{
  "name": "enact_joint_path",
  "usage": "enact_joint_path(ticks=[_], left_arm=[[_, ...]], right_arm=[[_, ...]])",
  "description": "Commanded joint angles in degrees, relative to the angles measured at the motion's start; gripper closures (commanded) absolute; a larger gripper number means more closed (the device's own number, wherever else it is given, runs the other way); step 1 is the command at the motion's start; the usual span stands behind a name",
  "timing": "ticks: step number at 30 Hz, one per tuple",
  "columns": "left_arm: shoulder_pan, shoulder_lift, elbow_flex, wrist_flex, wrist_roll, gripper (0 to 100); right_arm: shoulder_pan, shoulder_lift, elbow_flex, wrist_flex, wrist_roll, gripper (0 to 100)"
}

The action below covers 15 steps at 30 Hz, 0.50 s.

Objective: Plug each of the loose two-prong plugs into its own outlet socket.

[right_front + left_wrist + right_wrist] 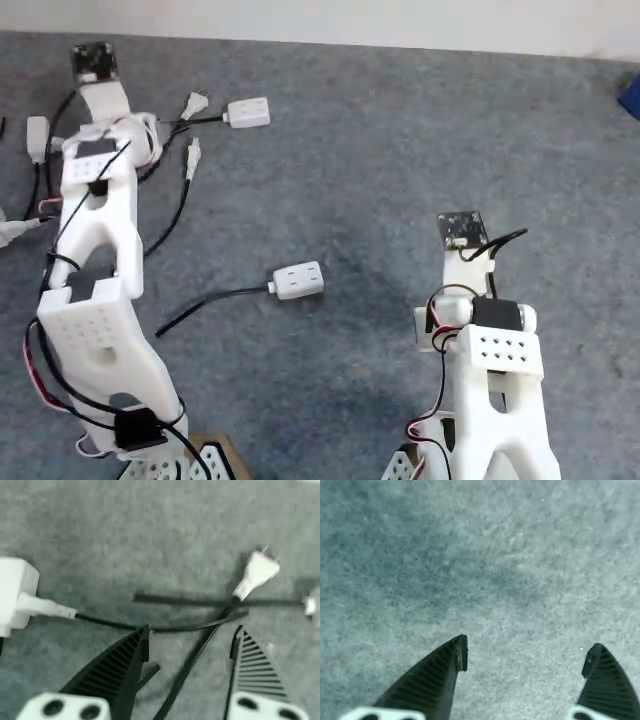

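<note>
Left tool (192, 630): released, the jaws spread wide, held low over the grey surface (125, 525).
Between its fingers (127, 665): black cords (187, 665) cross on the surface; one runs straight out through the gap.
Just past one fingertip: a white plug (257, 572) lies flat and loose, its two prongs pointing away from the tool.
Off to the tool's other side: a white socket block (15, 597), whose cord leads back toward the tool and passes just ahead of the nearer fingertip.
Right tool (529, 644): released, the jaws far apart, hanging over bare grey surface.
Between the two arms: the near outlet socket (298, 280) lies well apart from both tools, and its black cord trails toward the left arm (95, 250).
By the left arm's far end: the far outlet socket (248, 112), with the first loose plug (196, 103) just beside it and the second loose plug (193, 152) near, both lying on the surface.
Right arm (495, 390): well apart from every socket and plug.
</note>
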Motion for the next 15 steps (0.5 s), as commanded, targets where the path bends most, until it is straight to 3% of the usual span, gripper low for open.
enact_joint_path(ticks=[1,15], left_arm=[[1.71,-1.01,1.98,-1.85,-1.76,73],[7.43,-1.10,3.65,0.26,-1.85,73]], right_arm=[[-0.48,-0.31,-0.66,-0.84,-0.35,64.1],[-0.48,-0.31,-0.57,-0.84,-0.26,64.1]])
